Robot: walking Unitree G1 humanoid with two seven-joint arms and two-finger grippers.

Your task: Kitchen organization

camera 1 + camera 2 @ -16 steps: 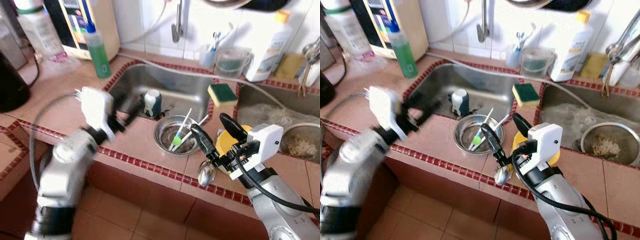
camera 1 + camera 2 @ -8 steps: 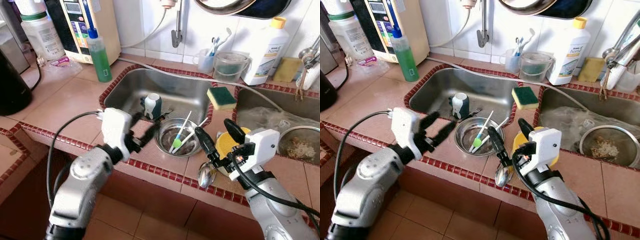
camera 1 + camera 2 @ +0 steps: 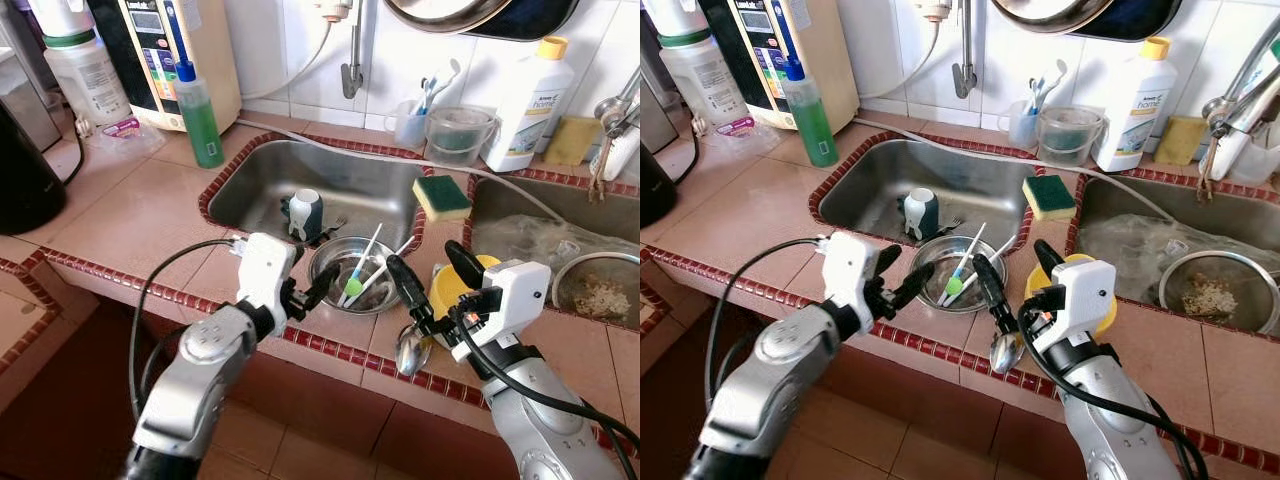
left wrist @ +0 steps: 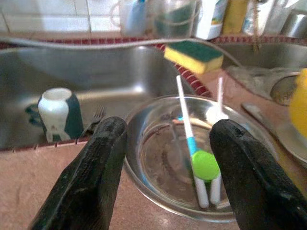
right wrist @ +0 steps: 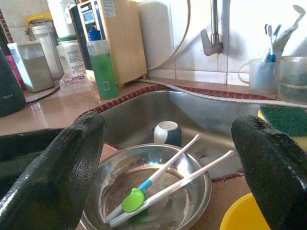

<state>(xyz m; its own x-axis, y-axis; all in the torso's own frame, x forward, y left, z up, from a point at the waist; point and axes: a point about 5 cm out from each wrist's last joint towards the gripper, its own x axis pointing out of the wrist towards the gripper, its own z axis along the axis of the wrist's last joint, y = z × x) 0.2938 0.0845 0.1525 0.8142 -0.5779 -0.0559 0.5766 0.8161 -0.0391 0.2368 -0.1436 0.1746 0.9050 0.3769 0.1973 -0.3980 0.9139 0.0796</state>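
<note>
Swung in from the left since a second ago: left gripper (image 3: 318, 285), fingers spread wide, now at the rim of the steel bowl (image 3: 352, 272) on the bench (image 3: 140, 215). Right gripper (image 3: 428, 280), fingers wide, held still to the right of the bowl.

Two silver arms, white wrist housings, black cables, long black jaws.

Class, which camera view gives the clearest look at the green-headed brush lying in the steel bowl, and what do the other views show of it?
The left wrist view: the green-headed brush lies close up inside the steel bowl, framed by the open left gripper. The right wrist view shows it fairly well from the other side. Both eye views show it small, from above.
</note>
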